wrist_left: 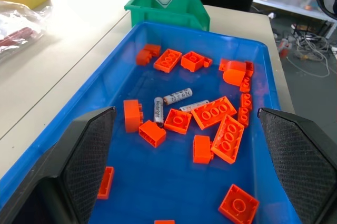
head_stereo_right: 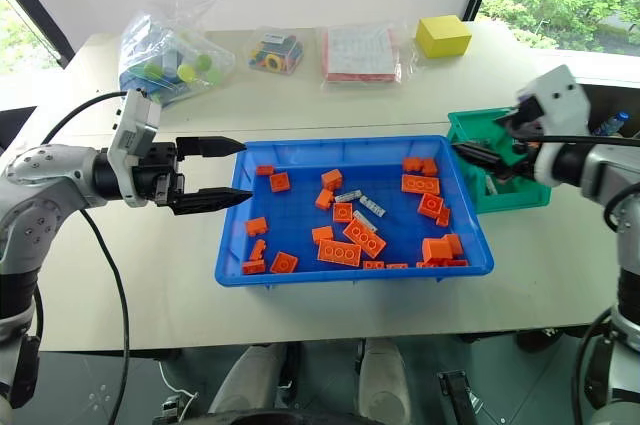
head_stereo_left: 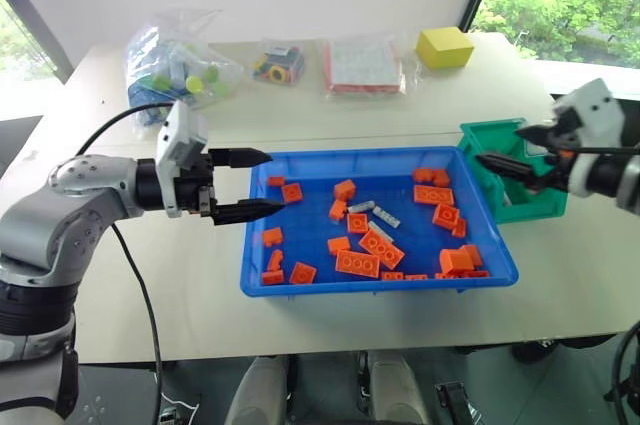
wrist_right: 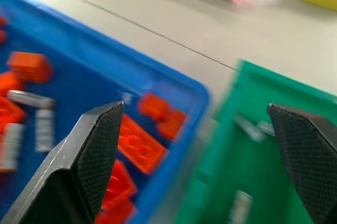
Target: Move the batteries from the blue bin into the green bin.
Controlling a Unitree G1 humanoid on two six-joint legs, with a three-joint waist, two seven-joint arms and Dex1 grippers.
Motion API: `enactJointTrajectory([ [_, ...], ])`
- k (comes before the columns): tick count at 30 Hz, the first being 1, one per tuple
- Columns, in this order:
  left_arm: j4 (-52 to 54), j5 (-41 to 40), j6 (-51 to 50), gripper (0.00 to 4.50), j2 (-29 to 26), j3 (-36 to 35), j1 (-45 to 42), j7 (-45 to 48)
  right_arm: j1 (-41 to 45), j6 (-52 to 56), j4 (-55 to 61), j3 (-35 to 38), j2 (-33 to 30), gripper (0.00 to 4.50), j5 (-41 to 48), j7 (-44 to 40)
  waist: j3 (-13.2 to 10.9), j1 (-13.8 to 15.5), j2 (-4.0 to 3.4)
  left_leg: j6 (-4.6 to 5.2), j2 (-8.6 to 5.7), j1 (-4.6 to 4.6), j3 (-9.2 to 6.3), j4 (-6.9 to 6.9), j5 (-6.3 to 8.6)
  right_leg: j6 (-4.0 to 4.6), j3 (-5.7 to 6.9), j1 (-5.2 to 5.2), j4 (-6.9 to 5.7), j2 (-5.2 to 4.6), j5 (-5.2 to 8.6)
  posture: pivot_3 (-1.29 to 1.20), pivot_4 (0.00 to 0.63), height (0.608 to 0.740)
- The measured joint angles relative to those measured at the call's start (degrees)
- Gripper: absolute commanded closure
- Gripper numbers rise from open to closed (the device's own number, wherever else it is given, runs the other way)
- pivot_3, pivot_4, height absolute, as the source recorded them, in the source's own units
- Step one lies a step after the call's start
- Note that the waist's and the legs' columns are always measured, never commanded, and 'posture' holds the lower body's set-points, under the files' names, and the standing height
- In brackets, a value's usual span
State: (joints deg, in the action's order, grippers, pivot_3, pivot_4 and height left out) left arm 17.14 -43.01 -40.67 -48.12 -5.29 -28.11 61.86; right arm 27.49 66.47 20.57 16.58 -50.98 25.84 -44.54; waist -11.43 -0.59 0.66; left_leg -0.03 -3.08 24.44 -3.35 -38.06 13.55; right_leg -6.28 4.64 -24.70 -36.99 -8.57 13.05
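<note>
The blue bin (head_stereo_left: 255,280) sits mid-table, holding orange bricks and three grey batteries (head_stereo_left: 361,207) near its middle, also seen in the left wrist view as batteries (wrist_left: 177,96). The green bin (head_stereo_left: 545,200) stands against the blue bin's right end, and small grey batteries (wrist_right: 239,203) lie inside it. My left gripper (head_stereo_left: 245,185) is open at the blue bin's left rim, pointing right, with nothing between its fingers (wrist_left: 87,155). My right gripper (head_stereo_left: 505,150) is open and empty, hovering over the seam between the green bin and the blue bin.
Many orange bricks (head_stereo_left: 357,263) are scattered around the batteries in the blue bin. A yellow block (head_stereo_left: 444,47) and three clear bags (head_stereo_left: 180,65) of small items lie along the table's far side. The table's front edge runs just below the blue bin.
</note>
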Motion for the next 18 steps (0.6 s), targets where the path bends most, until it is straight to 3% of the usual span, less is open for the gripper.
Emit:
enactJointTrajectory([
  [7,0.0,0.0,-0.1,0.00,0.2,0.1,-0.2,-0.5,-0.7,10.5,10.1,-7.3,7.5,0.05,6.4,5.5,0.0,1.3,0.03,0.00,-0.07,0.07,-0.02,0.00,0.00,-0.01,0.01,0.00,0.10,-0.03,0.00,0.00,0.150,0.692],
  [13,0.0,0.0,-0.3,0.00,0.3,0.1,-0.5,-0.6,-4.6,8.1,10.6,-10.9,7.0,0.05,5.8,7.7,0.0,1.4,0.05,0.00,-0.07,0.06,-0.05,-0.01,0.00,-0.01,0.05,0.08,0.25,-0.01,-0.01,0.00,0.150,0.692],
  [18,0.0,0.0,-0.4,0.00,0.5,0.1,-0.9,-0.9,-11.0,0.5,9.3,-16.4,2.4,0.05,1.8,7.2,0.0,1.3,0.07,0.02,-0.08,0.06,0.00,0.00,0.01,-0.02,0.06,0.09,0.27,-0.02,-0.01,0.00,0.150,0.692],
])
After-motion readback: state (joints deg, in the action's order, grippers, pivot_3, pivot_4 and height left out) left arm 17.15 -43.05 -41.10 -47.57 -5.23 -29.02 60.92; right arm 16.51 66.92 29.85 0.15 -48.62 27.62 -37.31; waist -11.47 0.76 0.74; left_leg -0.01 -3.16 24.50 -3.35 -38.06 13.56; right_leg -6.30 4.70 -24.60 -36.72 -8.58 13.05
